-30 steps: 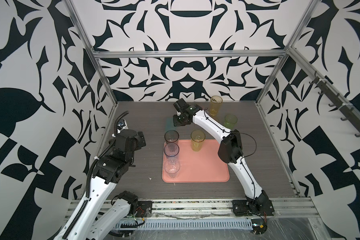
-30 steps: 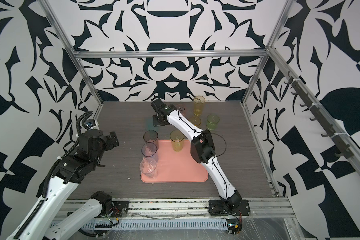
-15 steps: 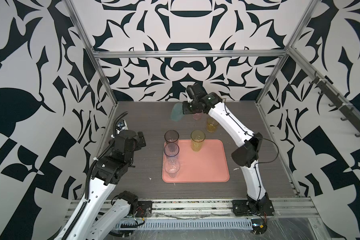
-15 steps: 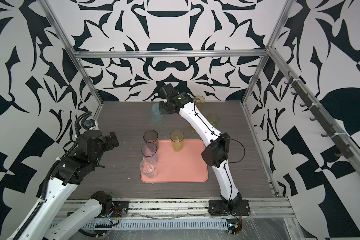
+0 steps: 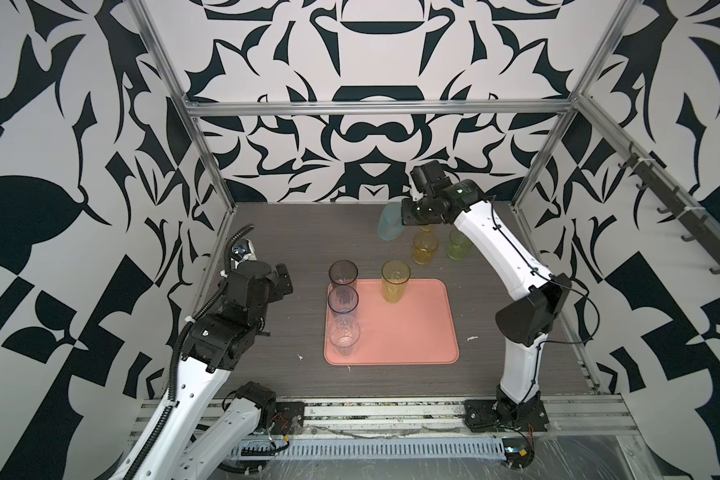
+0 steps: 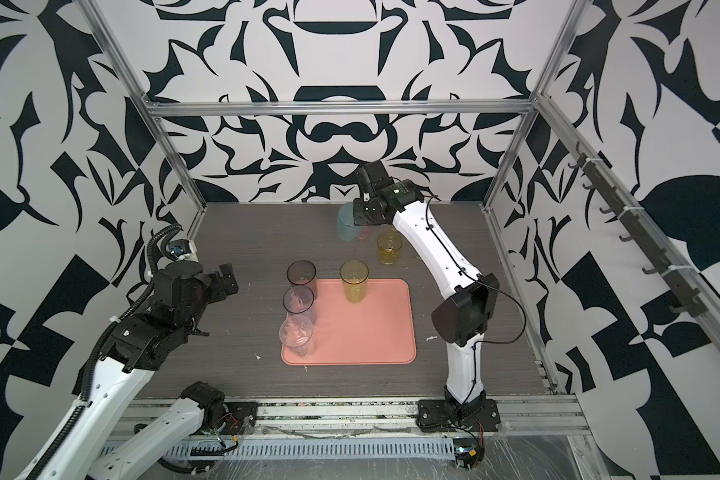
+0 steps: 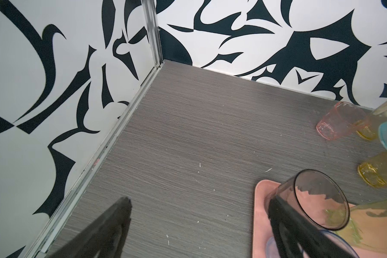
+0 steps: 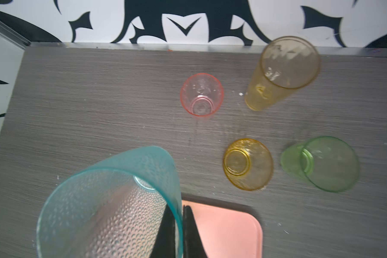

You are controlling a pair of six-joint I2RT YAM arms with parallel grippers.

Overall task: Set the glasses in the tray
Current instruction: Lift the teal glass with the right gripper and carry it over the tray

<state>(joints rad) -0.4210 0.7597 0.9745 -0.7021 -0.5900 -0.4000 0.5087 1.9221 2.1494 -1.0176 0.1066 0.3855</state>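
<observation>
My right gripper is shut on the rim of a teal glass, one finger inside and one outside. It holds the teal glass tilted in the air over the back of the table. On the salmon-pink tray stand a smoky grey glass, a bluish one, a clear one and a tall amber one. A pink glass, a tall amber glass, a short amber glass and a green glass stand on the table behind the tray. My left gripper is open and empty, left of the tray.
Patterned walls with metal frame posts close in the table on three sides. A rail with hooks runs along the right wall. Bare dark table lies between the left arm and the back wall.
My right arm has lifted the teal glass and carried it to the right, near the back wall. The left arm has not moved.
</observation>
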